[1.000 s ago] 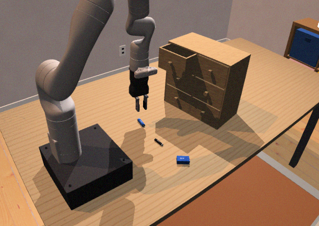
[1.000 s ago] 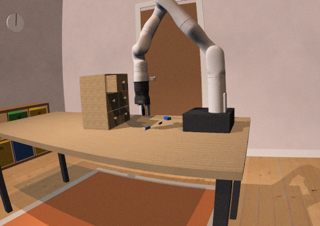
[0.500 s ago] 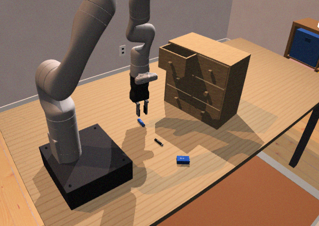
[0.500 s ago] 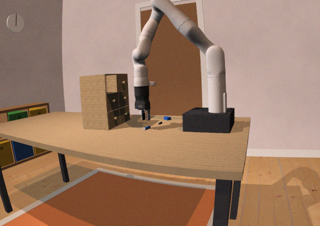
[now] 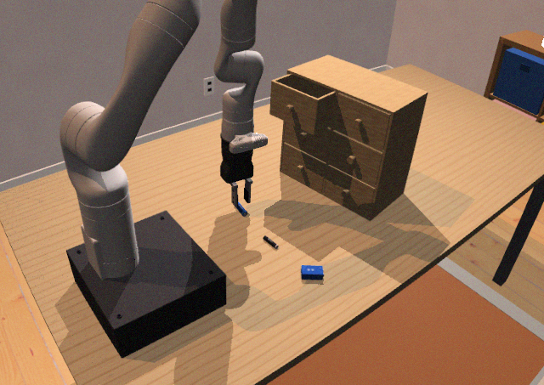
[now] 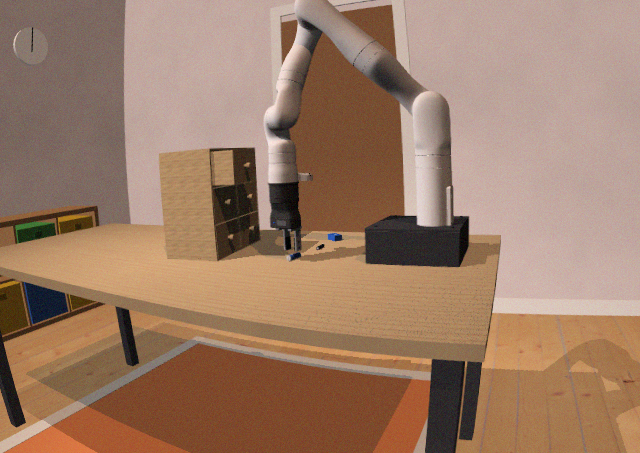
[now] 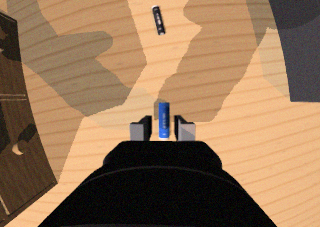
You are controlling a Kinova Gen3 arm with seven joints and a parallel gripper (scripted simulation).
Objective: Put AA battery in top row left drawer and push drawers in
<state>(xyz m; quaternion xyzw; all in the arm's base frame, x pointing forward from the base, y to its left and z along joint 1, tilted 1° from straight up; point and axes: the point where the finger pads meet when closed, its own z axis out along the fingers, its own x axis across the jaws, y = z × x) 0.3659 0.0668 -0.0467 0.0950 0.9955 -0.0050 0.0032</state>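
The blue AA battery (image 5: 241, 209) (image 6: 293, 256) (image 7: 164, 117) lies on the table. My gripper (image 5: 240, 203) (image 6: 292, 250) (image 7: 163, 124) points down, open, its fingers low on either side of the battery's line; whether the tips are down beside it or just above is hard to tell. In the wrist view the battery lies lengthwise between the fingers, with a gap on each side. The wooden chest (image 5: 408, 139) (image 6: 188, 205) (image 7: 10, 72) stands upright. Its top-left drawer (image 5: 280, 99) (image 6: 223, 168) is pulled partly out and looks level. The other drawers look pushed in.
A smaller black battery (image 5: 270, 242) (image 6: 320, 246) (image 7: 158, 20) lies near the blue one. A blue box (image 5: 312, 272) (image 6: 334, 237) lies farther toward the table edge. The black robot base (image 5: 175, 324) (image 6: 413, 244) (image 7: 305, 62) stands opposite the chest's front.
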